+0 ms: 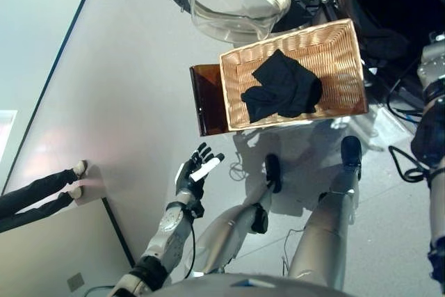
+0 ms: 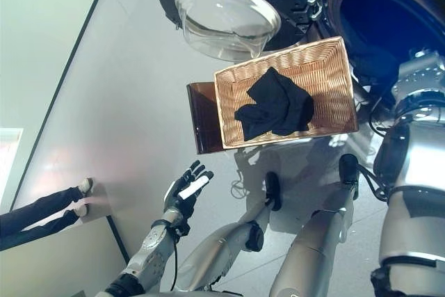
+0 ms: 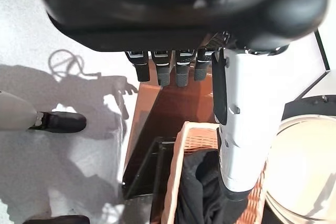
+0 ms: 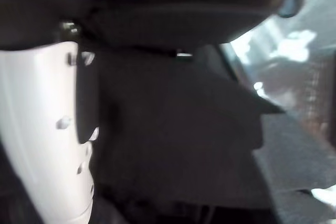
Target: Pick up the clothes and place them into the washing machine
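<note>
L hand (image 1: 195, 174) hangs over the floor (image 1: 125, 102), fingers straight and spread, white thumb out, holding nothing. It's well apart from the basket (image 1: 345, 45), down by the basket's near-left corner. In the L wrist view the fingers (image 3: 164, 72) point at the basket with a gap in between.

R hand (image 4: 47, 129): only the R wrist view shows it, a white thumb cover and dark stuff all around. The fingers are closed; can't tell if it holds anything. The R arm comes in by the basket's right side, next to the washer opening (image 2: 375, 26).

The basket is tan and woven. It sits on a brown stool (image 1: 206, 99) that sticks out past the basket's left side. A black cloth (image 1: 285, 87) lies bunched up inside the basket, about in the middle.

Just behind the basket is the washer's open round door (image 1: 236, 1) w/ a clear glass bowl. The dark drum hole is behind the basket's right end.

Far left of the basket, a person's legs (image 1: 35, 196) in dark pants and light shoes show by the wall.
</note>
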